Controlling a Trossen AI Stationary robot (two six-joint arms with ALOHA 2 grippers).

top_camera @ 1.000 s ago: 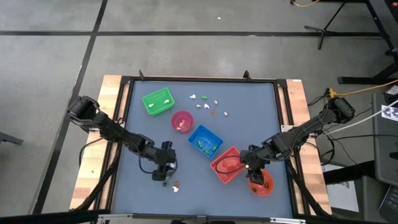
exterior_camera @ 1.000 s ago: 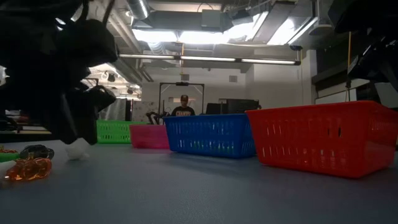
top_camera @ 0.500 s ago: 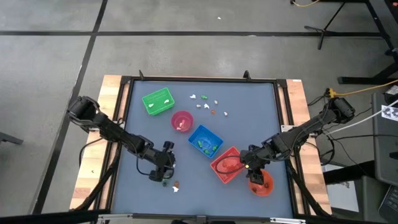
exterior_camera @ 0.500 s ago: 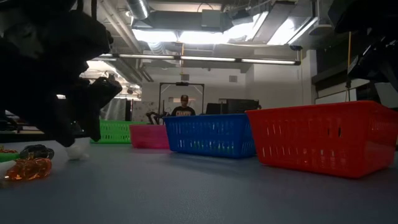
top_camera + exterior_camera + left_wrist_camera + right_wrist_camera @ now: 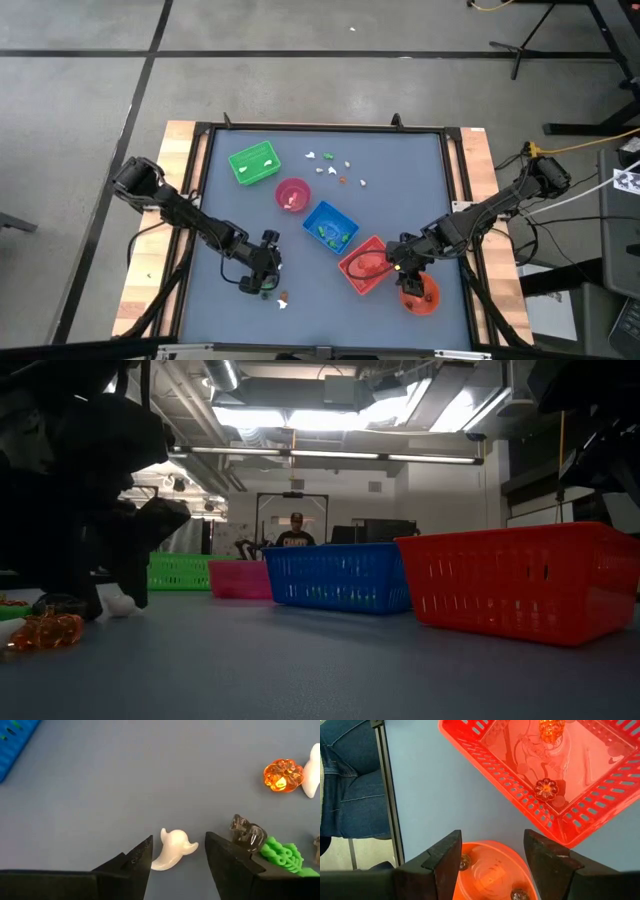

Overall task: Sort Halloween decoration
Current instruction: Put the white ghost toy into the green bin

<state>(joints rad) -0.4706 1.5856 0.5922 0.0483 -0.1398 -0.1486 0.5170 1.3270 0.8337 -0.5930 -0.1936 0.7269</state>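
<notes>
Between the left gripper's (image 5: 177,857) spread fingers: 1 white ghost trinket (image 5: 172,849) on the table (image 5: 100,795). Right gripper (image 5: 490,857) spread, empty, over the orange bowl (image 5: 490,870).

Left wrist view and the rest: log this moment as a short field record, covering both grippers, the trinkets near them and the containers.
left gripper: open, fingers either side of a white ghost trinket on the table
beside it: dark trinket, green trinket, orange pumpkin trinket
right gripper: open, empty, above the orange bowl
red tray: holds orange trinkets
other containers: green tray, pink bowl, blue tray
unsorted: small trinkets on the table's far side
</notes>
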